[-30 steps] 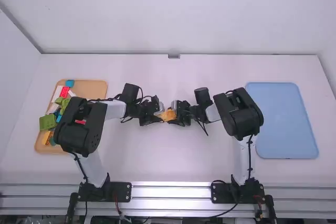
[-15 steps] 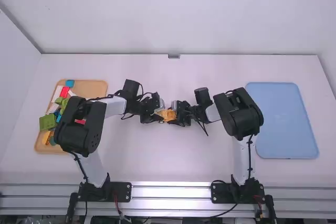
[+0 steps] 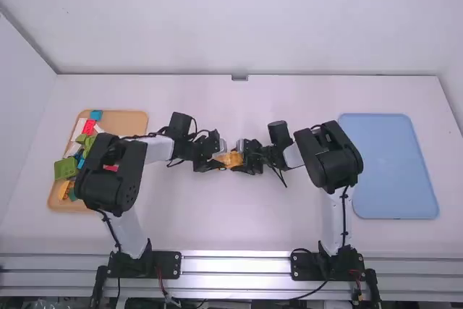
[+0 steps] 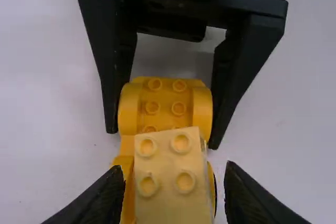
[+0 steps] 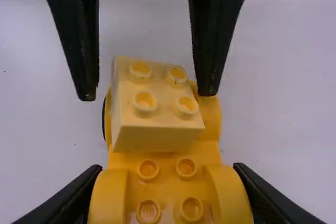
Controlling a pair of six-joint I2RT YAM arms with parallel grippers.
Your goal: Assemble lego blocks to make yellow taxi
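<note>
Atop the pale block, wrist views show studs

No lettering, label, brand, number or sign is reading legibly.

In the high view, the left arm's claw makes a small wavering shift: it sits very slightly farther from the camera than one second ago, yet a touch nearer the arm bases than half a second ago.
</note>
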